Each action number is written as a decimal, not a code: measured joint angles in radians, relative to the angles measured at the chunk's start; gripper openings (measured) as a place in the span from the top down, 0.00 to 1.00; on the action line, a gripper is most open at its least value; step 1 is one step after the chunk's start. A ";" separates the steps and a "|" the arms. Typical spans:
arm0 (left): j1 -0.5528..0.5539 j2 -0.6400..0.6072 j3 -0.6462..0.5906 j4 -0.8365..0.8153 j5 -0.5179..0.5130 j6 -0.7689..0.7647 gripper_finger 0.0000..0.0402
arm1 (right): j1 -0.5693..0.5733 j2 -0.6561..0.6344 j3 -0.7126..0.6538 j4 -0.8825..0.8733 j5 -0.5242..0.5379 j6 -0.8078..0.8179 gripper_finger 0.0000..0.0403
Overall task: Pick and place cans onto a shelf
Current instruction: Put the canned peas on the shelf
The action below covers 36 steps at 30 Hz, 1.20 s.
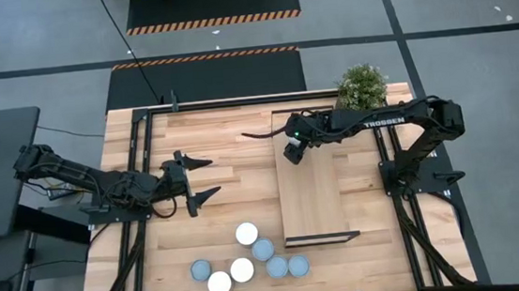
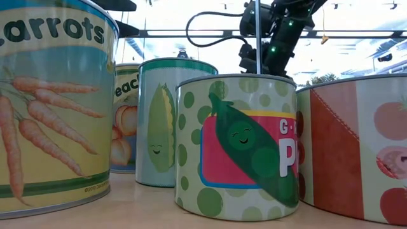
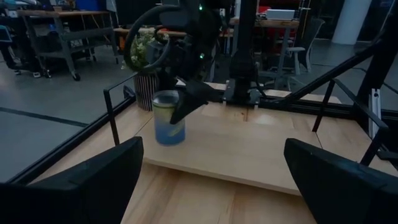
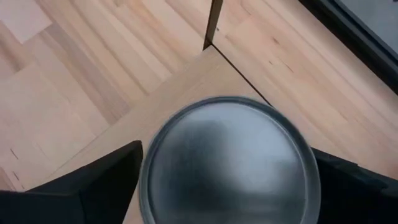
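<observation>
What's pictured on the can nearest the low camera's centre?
A smiling green pea pod, on pale green polka dots; low view.

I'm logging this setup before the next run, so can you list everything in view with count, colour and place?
Small round pale-topped cans: seven, clustered on the tabletop's near edge, beside the shelf's near end; labels show carrots, peaches, corn, peas.
Can with yellow and blue label: one, standing at the shelf's far corner, between the right gripper's fingers.
Long light-wood shelf with dark metal end frames: one, on the table's right half.
Planked wooden tabletop: one, dark-framed.
Potted green plant: one, far right table corner.
Left gripper: dark, open, empty, over the table's left-centre.
Right gripper: dark, open around the shelf can.
</observation>
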 joint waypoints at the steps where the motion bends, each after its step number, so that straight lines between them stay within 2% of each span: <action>1: 0.000 0.000 0.000 -0.002 0.000 0.000 0.01 | 0.000 0.000 0.005 0.000 0.000 -0.005 0.01; 5: 0.000 0.000 0.000 -0.002 0.000 0.000 0.01 | 0.000 0.000 0.019 -0.008 -0.002 -0.020 0.02; 13: 0.000 0.000 0.000 -0.005 0.000 0.000 0.01 | 0.004 0.000 0.059 -0.041 -0.058 -0.217 0.03; 21: 0.000 0.000 0.000 -0.005 0.000 0.000 0.01 | -0.026 0.000 0.081 -0.100 -0.079 -0.131 0.04; 28: 0.000 0.000 0.000 -0.004 0.000 0.000 0.01 | -0.026 0.000 0.081 -0.099 -0.057 -0.034 0.04; 36: 0.000 0.000 0.000 -0.004 0.000 0.000 0.01 | -0.026 0.011 0.081 -0.107 -0.054 -0.045 0.16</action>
